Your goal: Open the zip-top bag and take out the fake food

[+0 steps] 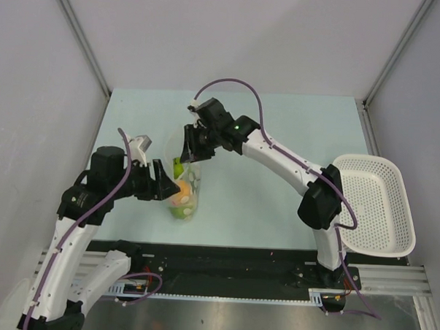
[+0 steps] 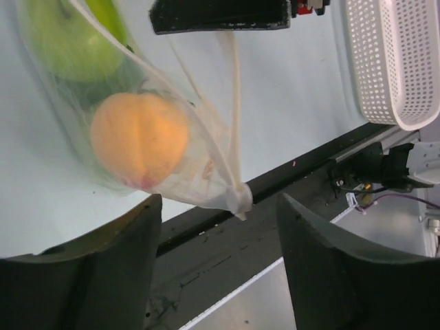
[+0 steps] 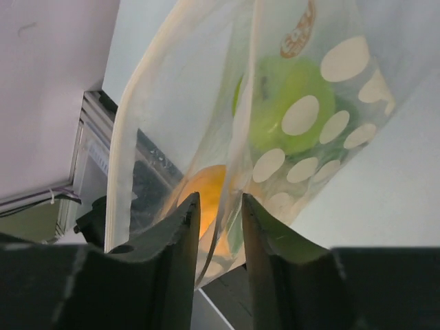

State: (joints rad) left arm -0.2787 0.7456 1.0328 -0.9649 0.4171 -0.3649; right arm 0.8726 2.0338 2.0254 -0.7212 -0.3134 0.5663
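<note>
The left gripper (image 2: 218,206) is spread, its fingers either side of the bag's lower corner and apparently not touching it. Just beyond is the bag (image 1: 184,196), with the orange fruit (image 2: 137,137) and green fruit (image 3: 289,113) inside. At its far end the right gripper (image 3: 214,206) straddles one wall, jaws narrow; whether they pinch it I cannot tell. The mouth looks parted, so opening seems partly done. No fruit is out yet.

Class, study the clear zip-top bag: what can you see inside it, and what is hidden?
Inside the zip-top bag an orange fruit and a light green fruit show. Anything beneath them is hidden by the fruits, the bag's white dots and its creased plastic.
</note>
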